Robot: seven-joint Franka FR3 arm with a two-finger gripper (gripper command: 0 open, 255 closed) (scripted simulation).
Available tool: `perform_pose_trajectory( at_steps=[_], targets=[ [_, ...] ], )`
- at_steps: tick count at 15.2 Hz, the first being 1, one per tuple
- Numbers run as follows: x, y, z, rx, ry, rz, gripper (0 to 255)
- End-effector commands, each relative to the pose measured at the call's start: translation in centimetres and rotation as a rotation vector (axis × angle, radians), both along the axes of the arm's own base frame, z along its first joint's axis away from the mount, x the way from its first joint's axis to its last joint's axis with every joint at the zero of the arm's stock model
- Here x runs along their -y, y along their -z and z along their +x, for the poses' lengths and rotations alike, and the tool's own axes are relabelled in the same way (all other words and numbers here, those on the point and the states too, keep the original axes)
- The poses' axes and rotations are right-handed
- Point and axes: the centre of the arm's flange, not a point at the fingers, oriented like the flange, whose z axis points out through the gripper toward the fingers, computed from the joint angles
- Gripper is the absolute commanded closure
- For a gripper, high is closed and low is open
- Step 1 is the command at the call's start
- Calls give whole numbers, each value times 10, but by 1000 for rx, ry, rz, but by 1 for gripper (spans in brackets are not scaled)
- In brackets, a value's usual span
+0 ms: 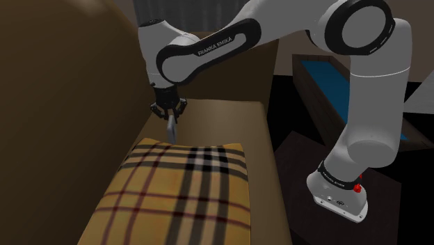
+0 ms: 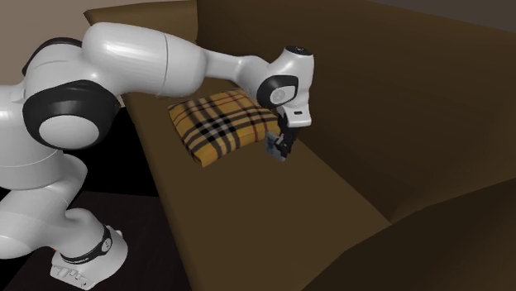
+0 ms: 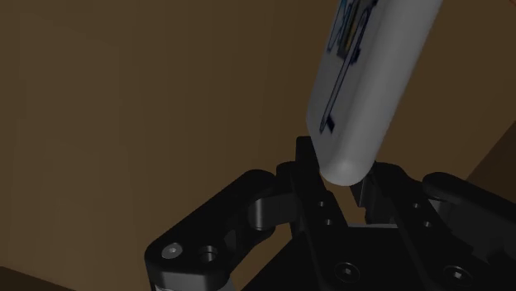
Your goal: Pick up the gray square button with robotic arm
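The gripper (image 3: pixel 335 169) has its jaws pinched in narrow, both black fingers (image 3: pixel 308 165) clasping the end of the pale gray button (image 3: pixel 368 83), a rounded slab jutting out beyond the fingertips. In the shoulder view the button (image 1: pixel 171 131) hangs over the brown sofa seat (image 1: pixel 229 118), just beside the plaid cushion (image 1: pixel 181 188).

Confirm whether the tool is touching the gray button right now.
Touching. The wrist view shows it: the tool has its two black fingers on both sides of the gray button's rounded end, at the fingertips.
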Motion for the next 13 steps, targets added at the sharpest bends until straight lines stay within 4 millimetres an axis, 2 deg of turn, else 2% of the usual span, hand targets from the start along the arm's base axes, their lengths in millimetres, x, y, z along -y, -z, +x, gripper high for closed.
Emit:
perform_pose_trajectory(
  at_steps=[1, 11, 13],
  targets=[
    [0, -10, -1, 0, 0, 0, 255],
    [0, -63, -1, 0, 0, 0, 255],
    [0, -64, -1, 0, 0, 0, 255]
  ],
)
